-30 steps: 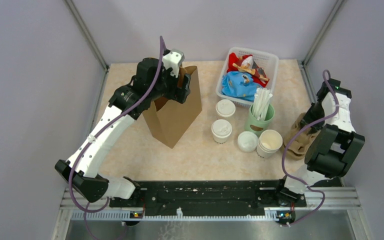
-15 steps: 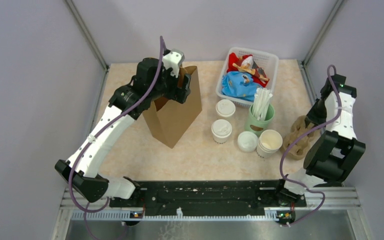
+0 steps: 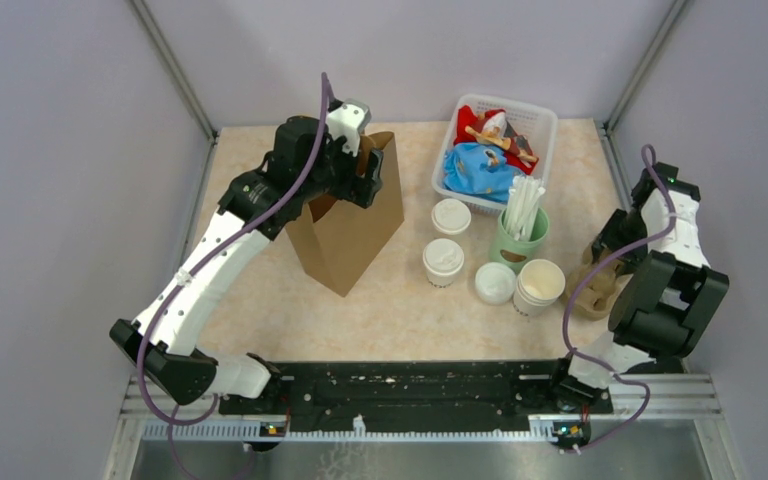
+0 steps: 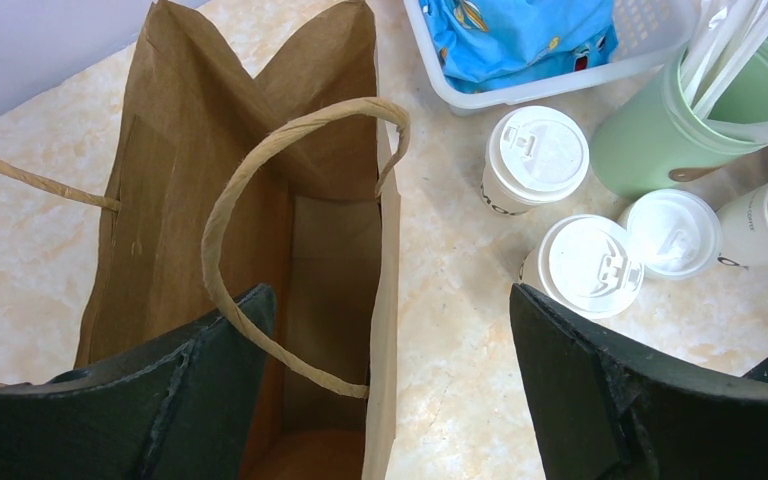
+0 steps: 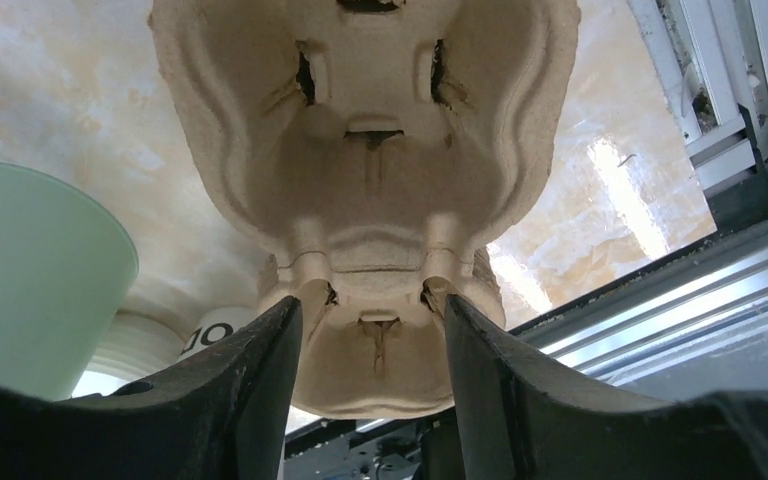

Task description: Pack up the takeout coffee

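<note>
Two lidded white paper cups with black lettering, the takeout coffee, stand mid-table: one near the basket, one closer to me. My left gripper hangs open over the brown paper bag. One of its fingers is inside the bag's mouth and the other outside, with the bag's right wall between them. My right gripper is open and straddles the end of a brown pulp cup carrier lying at the right edge.
A loose white lid and a stack of lidless cups sit near the carrier. A green cup of straws stands behind them. A white basket with packets is at the back. Walls close in on both sides.
My right arm drew up and to the right, then came back down over the carrier's end, and its jaws spread wider. The left arm and bag have not moved.
</note>
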Motion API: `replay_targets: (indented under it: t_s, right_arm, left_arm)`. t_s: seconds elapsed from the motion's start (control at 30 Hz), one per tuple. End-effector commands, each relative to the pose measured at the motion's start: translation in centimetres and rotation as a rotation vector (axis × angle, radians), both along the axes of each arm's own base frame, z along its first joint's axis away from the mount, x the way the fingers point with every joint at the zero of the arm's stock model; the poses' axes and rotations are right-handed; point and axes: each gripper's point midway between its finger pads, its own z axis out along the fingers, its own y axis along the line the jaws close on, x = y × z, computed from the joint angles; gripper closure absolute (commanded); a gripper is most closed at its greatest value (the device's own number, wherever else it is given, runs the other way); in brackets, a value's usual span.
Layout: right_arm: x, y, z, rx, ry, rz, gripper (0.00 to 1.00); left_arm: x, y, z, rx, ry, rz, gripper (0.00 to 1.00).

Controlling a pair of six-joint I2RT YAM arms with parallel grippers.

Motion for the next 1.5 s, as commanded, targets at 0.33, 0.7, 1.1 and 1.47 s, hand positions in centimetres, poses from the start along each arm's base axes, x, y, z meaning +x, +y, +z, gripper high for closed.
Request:
replay_targets:
  t_s: [0.33, 0.7, 1.1, 1.47]
  right_arm:
    - [0.8, -0.4, -1.2, -0.009, 0.005, 0.013, 0.48]
    - [0.4, -0.7, -1.7, -0.022, 0.034, 0.009, 0.49]
    - [0.3, -0.7, -2.3, -0.021, 0.046, 0.006, 0.53]
    - [0.5, -0.7, -0.8, -0.029, 0.021, 0.002, 0.70]
  left_arm:
    - [0.4, -0.5, 0.9, -0.010, -0.033, -0.015, 0.07]
    - [0.4, -0.4, 0.7, -0.006, -0.032, -0.010, 0.07]
    - [0.4, -0.3, 0.6, -0.004, -0.031, -0.007, 0.07]
    - [0.4, -0.5, 0.5, -0.006, -0.029, -0.012, 0.07]
